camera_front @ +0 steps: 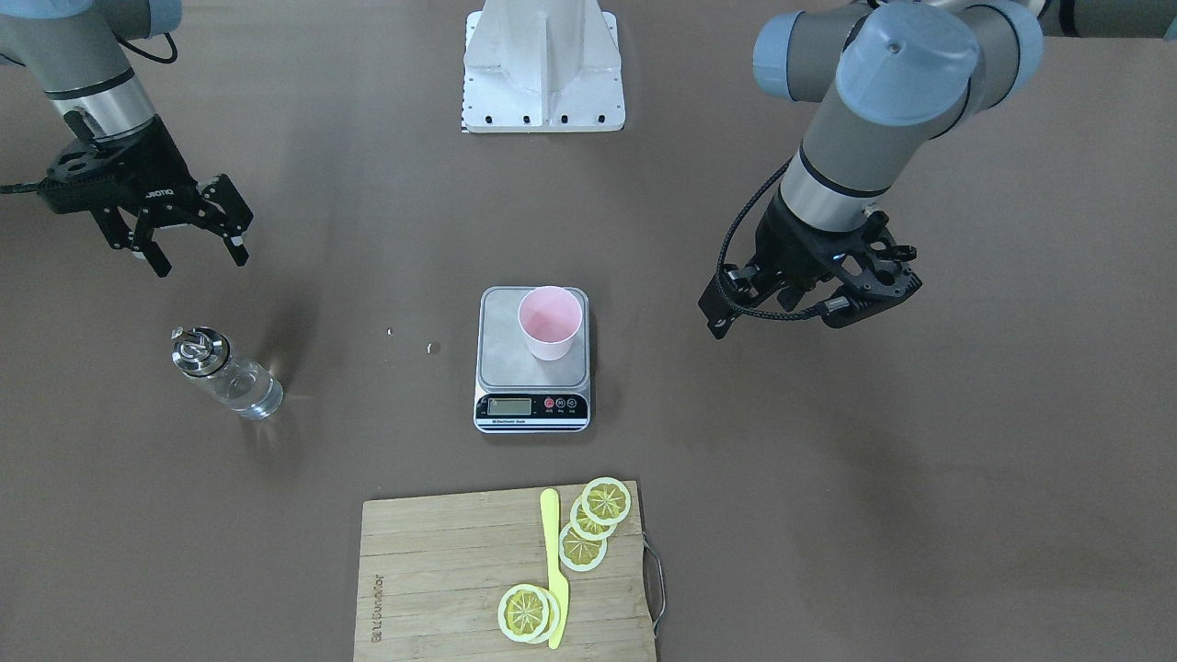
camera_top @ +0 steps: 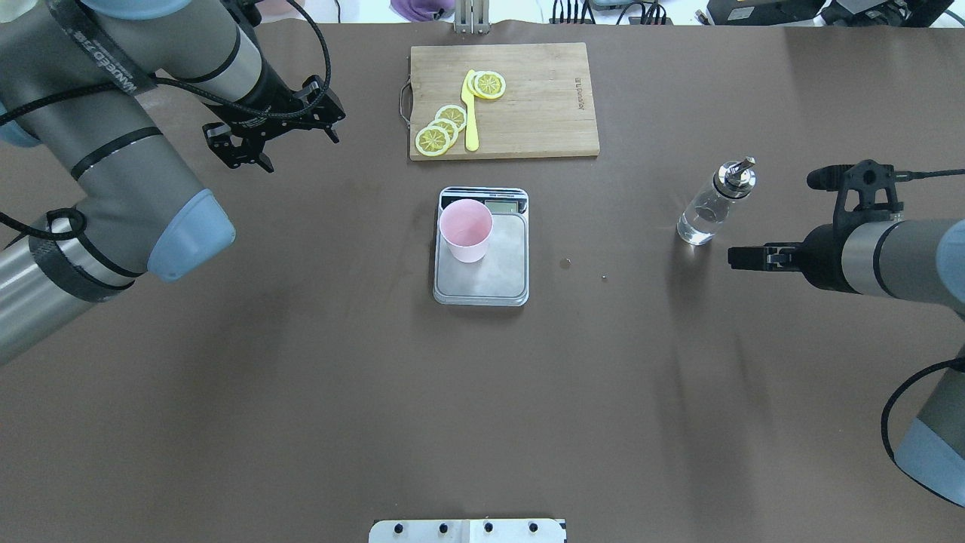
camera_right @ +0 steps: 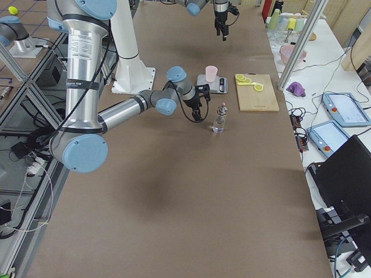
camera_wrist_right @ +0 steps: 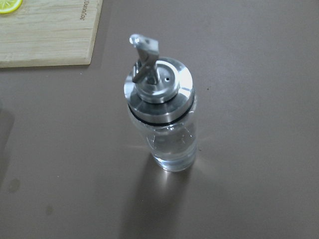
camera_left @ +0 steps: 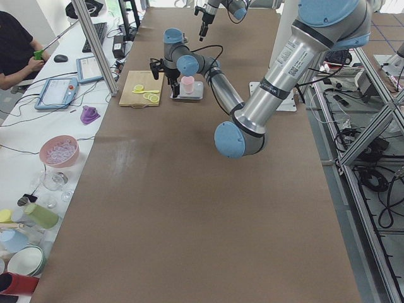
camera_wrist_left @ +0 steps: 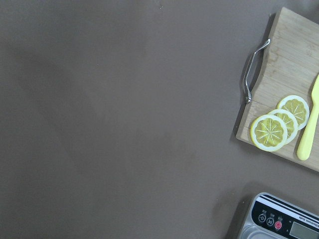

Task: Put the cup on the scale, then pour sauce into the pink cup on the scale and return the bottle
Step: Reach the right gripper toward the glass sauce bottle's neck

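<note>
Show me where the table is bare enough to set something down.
Widest bare patch: the table between the scale and the robot base plate. Also bare: between scale and bottle, save two specks. Crowded: cup on the scale, close to the cutting board; the right pincer beside the bottle.

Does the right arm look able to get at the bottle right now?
Probably yes. The right gripper hangs open close to the upright bottle, nothing stands between them, and the scale is well off to one side.

Bright even light, soft shadows, glints on bottle (camera_wrist_right: pixel 172 144)
</note>
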Motion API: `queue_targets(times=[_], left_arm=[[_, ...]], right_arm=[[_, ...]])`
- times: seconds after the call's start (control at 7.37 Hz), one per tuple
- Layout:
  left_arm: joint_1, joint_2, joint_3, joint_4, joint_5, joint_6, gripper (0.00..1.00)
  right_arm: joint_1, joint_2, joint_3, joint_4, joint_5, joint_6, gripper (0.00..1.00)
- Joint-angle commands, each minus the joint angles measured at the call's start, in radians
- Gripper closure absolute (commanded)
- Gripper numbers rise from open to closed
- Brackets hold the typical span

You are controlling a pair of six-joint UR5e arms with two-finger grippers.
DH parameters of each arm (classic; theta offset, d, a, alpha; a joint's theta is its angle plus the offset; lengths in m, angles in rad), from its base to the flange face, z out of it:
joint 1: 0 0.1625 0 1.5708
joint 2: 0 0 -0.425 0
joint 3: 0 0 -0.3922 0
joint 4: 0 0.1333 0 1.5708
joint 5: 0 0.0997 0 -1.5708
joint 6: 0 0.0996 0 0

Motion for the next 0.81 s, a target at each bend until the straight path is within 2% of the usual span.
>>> queue_targets(times=[0.0,0.27,0.54,0.68], left_arm=[[0.0,0.001,0.0,0.0,0.0,0.005,0.02],[0.0,0.001,0.003,-0.002,0.0,0.006,0.02],[0.0,0.002,0.014,-0.008,0.0,0.006,0.02],[0.001,0.002,0.02,-0.008,0.0,0.005,0.02]], right_arm=[[-0.081,-0.022,-0.005,-0.001,-0.196,0.008,0.0],[-0.149,-0.012,-0.021,0.007,-0.306,0.008,0.0],[-0.233,0.027,-0.123,0.092,-0.502,-0.005,0.0],[-0.235,0.012,-0.145,0.133,-0.513,-0.009,0.0]])
